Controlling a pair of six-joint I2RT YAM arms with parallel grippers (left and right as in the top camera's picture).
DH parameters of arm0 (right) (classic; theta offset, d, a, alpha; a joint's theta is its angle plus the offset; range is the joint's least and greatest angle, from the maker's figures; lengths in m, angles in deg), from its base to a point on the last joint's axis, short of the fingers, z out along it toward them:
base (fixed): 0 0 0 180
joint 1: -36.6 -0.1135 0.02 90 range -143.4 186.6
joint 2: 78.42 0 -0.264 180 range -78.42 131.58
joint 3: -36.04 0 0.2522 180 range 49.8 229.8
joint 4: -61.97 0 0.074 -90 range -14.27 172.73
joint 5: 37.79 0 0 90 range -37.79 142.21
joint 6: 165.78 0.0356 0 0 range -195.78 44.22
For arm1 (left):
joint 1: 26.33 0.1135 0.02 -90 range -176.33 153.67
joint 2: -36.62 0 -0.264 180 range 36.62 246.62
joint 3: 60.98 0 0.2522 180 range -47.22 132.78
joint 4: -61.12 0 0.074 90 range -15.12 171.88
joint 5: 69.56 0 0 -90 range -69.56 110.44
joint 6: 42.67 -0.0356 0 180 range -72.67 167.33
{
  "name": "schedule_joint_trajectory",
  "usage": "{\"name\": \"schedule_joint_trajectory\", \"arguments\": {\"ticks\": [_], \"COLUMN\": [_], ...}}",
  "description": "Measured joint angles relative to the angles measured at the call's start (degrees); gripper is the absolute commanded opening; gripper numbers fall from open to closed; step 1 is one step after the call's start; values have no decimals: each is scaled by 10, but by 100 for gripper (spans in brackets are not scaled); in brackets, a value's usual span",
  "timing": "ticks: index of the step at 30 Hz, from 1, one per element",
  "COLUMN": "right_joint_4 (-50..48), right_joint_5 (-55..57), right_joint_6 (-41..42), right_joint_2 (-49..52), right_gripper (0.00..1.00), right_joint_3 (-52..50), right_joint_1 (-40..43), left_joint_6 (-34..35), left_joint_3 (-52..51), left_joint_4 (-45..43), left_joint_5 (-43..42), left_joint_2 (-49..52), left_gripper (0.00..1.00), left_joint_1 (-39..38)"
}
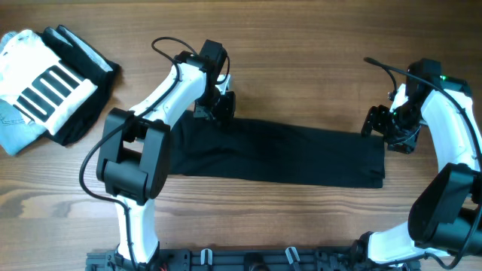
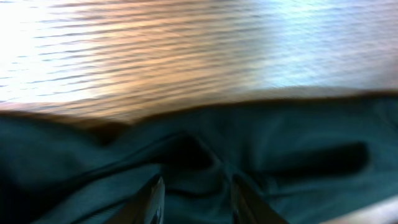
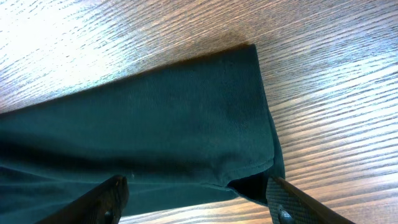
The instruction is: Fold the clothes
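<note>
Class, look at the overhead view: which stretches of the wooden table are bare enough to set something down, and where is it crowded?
Bare wood lies along the far edge between the two grippers, beyond the long black fabric garment, and in the near strip between it and the table edge. It is crowded at far left, where the striped white garment is piled, and at the garment's ends, by the left gripper and right gripper.

Wood-grain table (image 1: 301, 226), brown, fills the view. Bright glare on it in the left wrist view. Black rail (image 1: 248, 260) along near edge.
</note>
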Motion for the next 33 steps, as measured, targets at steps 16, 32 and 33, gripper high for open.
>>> {"name": "schedule_joint_trajectory", "arguments": {"ticks": [16, 32, 33], "right_joint_4": [0, 1, 2], "right_joint_5": [0, 0, 0], "right_joint_6": [-10, -15, -15], "right_joint_2": [0, 0, 0], "right_gripper": [76, 76, 76], "right_joint_3": [0, 0, 0], "right_joint_1": [0, 0, 0], "left_joint_6": [31, 39, 42], "left_joint_3": [3, -30, -36], "left_joint_4": [42, 133, 130], "left_joint_5": [48, 47, 48], "left_joint_2": [0, -142, -141], "left_gripper": [4, 66, 65], "left_joint_1": [-33, -123, -124]}}
